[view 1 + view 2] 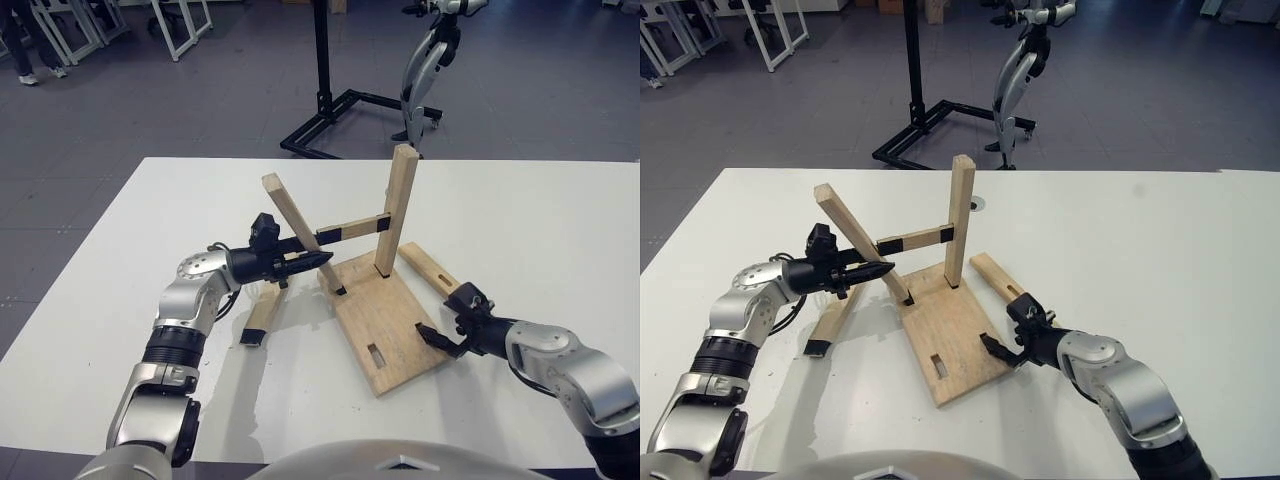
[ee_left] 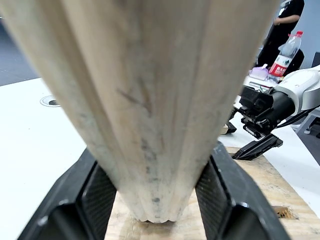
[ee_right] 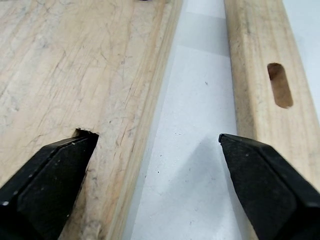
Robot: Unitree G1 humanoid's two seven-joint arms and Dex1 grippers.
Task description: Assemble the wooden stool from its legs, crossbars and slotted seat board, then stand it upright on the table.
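The slotted seat board (image 1: 385,325) lies flat on the white table (image 1: 550,215). Two legs stand in it: an upright leg (image 1: 400,205) and a tilted leg (image 1: 290,220), joined by a crossbar (image 1: 352,229) with black ends. My left gripper (image 1: 312,262) is shut on the tilted leg (image 2: 150,100) about halfway up. My right gripper (image 1: 440,340) is open and straddles the board's right edge (image 3: 130,115), one finger (image 3: 45,190) over a slot. One loose leg (image 1: 262,315) lies left of the board, and another loose leg (image 3: 265,75) lies right of it.
Beyond the table's far edge a black stand (image 1: 325,110) and another robot (image 1: 430,60) are on the floor. A small round hole (image 1: 975,203) sits in the table behind the upright leg. The table's far right corner is bare.
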